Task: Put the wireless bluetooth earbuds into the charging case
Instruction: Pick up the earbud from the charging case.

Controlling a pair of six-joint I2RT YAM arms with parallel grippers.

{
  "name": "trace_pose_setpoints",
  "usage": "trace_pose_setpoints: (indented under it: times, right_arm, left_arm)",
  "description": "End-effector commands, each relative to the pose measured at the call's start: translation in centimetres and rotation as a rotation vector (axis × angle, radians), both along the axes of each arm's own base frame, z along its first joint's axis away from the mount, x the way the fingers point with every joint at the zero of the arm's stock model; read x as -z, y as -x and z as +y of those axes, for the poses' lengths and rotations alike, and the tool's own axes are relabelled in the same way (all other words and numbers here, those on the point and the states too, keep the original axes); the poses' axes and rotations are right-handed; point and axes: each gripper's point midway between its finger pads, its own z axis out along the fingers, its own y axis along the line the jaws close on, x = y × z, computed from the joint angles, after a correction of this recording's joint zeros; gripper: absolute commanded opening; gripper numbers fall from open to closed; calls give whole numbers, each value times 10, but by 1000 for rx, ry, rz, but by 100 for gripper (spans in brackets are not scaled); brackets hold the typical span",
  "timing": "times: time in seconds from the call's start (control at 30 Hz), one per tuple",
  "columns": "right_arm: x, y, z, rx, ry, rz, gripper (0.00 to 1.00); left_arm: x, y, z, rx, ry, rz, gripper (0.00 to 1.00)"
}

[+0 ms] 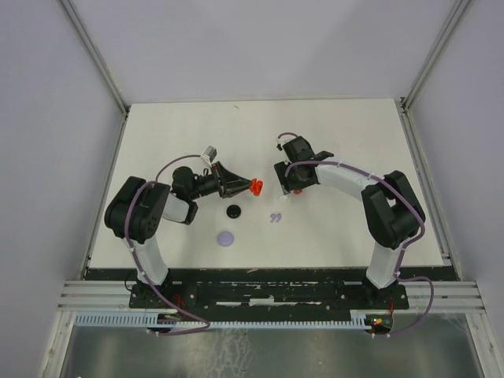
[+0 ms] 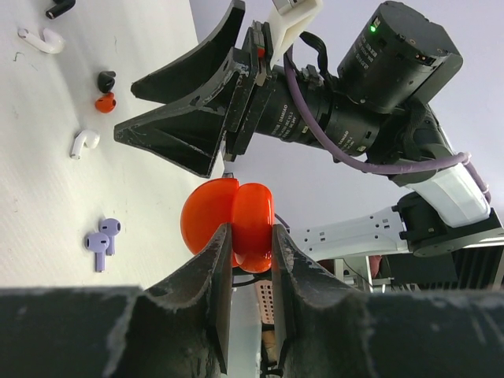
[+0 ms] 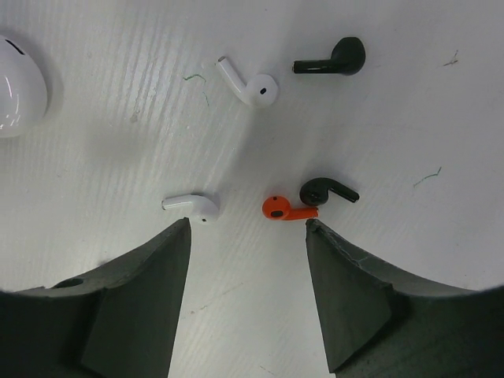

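Glossy red rounded charging case point(image 2: 224, 213) is clamped aloft in left gripper point(image 2: 250, 236); right gripper point(image 3: 248, 224) is held open over small red stemmed earbud point(image 3: 277, 208) on the table point(image 3: 118, 118), none judged inserted yet.

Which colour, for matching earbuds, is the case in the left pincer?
The case in the left pincer is red-orange; best seen in left wrist view.

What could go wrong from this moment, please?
1. The open right gripper hovers over the red earbud, which lies close beside a black earbud; closing may catch or flick both.
2. The left gripper pinches the red case only by its lower part; it might twist or slip under pressure.
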Motion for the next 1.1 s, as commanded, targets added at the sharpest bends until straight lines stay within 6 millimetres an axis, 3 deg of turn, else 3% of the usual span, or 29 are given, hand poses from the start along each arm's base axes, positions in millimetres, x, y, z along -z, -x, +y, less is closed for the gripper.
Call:
trace_pose_setpoints:
  times: [0.0, 0.53, 1.07]
  right_arm:
    - [7, -6, 6, 30, -64, 10, 68]
    - [17, -3, -11, 79, -32, 11, 68]
    - [24, -11, -12, 79, -66, 21, 68]
  left_arm:
    - [-13, 4, 3, 11, 27, -48, 3]
    - [-11, 3, 3, 7, 24, -42, 3]
    - [-11, 3, 4, 6, 24, -42, 3]
